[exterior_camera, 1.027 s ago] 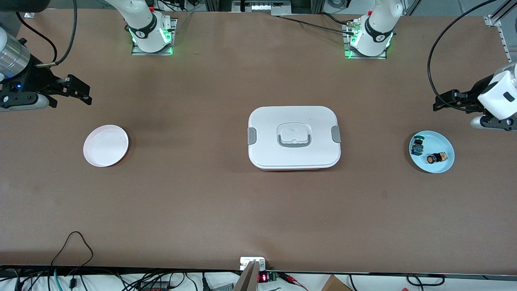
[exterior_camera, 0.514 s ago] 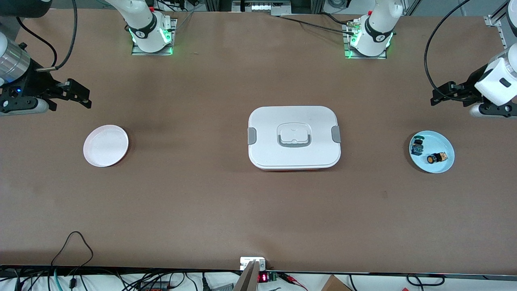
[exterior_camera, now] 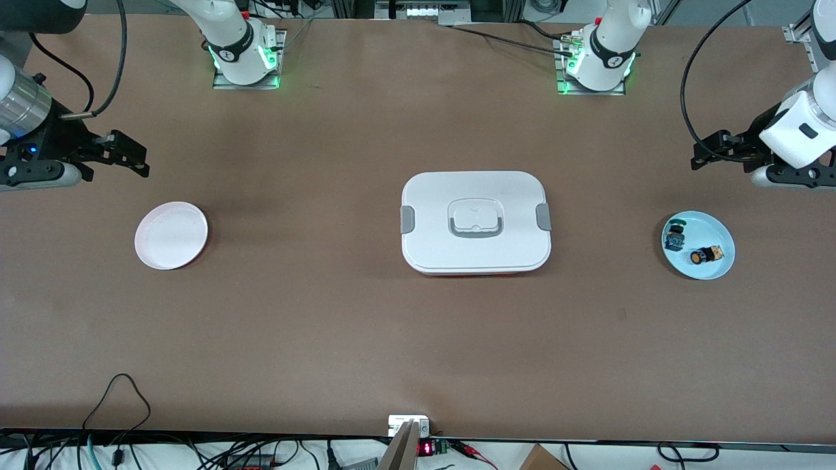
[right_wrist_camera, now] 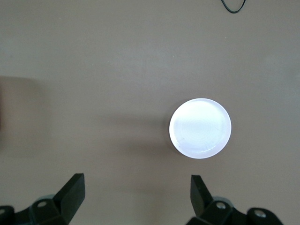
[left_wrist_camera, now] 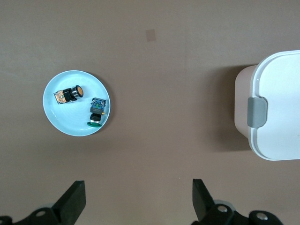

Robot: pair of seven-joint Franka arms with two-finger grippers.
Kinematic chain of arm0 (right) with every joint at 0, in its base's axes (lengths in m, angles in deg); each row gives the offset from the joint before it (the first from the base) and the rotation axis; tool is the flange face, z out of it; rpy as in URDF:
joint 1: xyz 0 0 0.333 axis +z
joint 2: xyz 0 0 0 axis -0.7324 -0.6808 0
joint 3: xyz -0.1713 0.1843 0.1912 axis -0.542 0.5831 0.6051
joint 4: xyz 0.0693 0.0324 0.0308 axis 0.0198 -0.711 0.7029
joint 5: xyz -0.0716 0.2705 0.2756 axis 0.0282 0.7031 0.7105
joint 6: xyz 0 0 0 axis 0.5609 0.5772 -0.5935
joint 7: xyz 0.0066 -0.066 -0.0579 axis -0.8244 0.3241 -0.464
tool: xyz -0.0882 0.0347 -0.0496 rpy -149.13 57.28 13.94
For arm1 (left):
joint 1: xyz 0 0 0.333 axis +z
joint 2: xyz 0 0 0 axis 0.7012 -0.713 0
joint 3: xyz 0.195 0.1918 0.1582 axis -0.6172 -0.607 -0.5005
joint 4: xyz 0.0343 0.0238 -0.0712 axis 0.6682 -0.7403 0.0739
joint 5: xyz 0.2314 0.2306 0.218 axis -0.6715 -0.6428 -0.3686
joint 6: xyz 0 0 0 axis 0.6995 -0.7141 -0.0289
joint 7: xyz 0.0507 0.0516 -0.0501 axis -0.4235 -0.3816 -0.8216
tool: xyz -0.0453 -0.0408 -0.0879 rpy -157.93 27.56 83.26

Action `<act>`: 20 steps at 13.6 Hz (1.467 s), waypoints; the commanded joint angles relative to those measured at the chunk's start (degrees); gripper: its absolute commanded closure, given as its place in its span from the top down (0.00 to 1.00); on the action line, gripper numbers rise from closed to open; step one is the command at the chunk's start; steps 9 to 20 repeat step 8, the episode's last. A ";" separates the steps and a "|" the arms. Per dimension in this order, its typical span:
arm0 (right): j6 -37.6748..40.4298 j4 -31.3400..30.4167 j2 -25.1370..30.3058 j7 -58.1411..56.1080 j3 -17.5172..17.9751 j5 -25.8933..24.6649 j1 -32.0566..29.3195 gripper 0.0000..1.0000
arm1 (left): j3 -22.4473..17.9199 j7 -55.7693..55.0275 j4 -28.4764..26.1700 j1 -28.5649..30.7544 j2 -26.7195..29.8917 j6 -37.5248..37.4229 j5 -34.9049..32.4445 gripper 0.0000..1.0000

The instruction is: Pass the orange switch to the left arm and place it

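Observation:
The orange switch [exterior_camera: 705,254] lies on a light blue plate [exterior_camera: 717,269] at the left arm's end of the table, beside a dark switch with blue and green parts [exterior_camera: 674,237]. The left wrist view shows the orange switch [left_wrist_camera: 70,94] too. The white box [exterior_camera: 475,222] stands mid-table, and its end shows in the left wrist view [left_wrist_camera: 276,108]. My left gripper [exterior_camera: 705,155] is open and empty, up in the air over bare table next to the blue plate. My right gripper [exterior_camera: 130,156] is open and empty, over bare table near a white plate [exterior_camera: 171,235].
The white plate [right_wrist_camera: 200,128] is empty, at the right arm's end of the table. The arm bases [exterior_camera: 245,55] stand along the table's edge farthest from the front camera. Cables [exterior_camera: 121,398] and electronics lie along the edge nearest it.
The left gripper has drifted slightly away from the blue plate, toward the arm bases' edge. The right gripper has shifted only slightly. Nothing on the table has moved.

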 commanded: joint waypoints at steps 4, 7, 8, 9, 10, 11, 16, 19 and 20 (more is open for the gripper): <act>-0.19 1.20 -1.18 0.80 0.70 -0.46 -1.10 1.00 | 0.39 1.95 1.22 -0.59 -0.81 -0.29 -0.43 1.00; -0.10 1.20 -1.09 1.15 0.71 -0.29 -0.66 1.00 | 0.57 1.86 1.31 -0.50 -0.81 -0.29 -0.43 1.00; -0.10 1.20 -1.01 1.33 0.71 -0.20 -0.48 1.00 | 0.65 1.77 1.31 -0.50 -0.81 -0.29 -0.43 1.00; -0.10 1.20 -1.01 1.33 0.71 -0.20 -0.48 1.00 | 0.65 1.77 1.31 -0.50 -0.81 -0.29 -0.43 1.00; -0.10 1.20 -1.01 1.33 0.71 -0.20 -0.48 1.00 | 0.65 1.77 1.31 -0.50 -0.81 -0.29 -0.43 1.00; -0.10 1.20 -1.01 1.33 0.71 -0.20 -0.48 1.00 | 0.65 1.77 1.31 -0.50 -0.81 -0.29 -0.43 1.00; -0.10 1.20 -1.01 1.33 0.71 -0.20 -0.48 1.00 | 0.65 1.77 1.31 -0.50 -0.81 -0.29 -0.43 1.00; -0.10 1.20 -1.01 1.33 0.71 -0.20 -0.48 1.00 | 0.65 1.77 1.31 -0.50 -0.81 -0.29 -0.43 1.00; -0.10 1.20 -1.01 1.33 0.71 -0.20 -0.48 1.00 | 0.65 1.77 1.31 -0.50 -0.81 -0.29 -0.43 1.00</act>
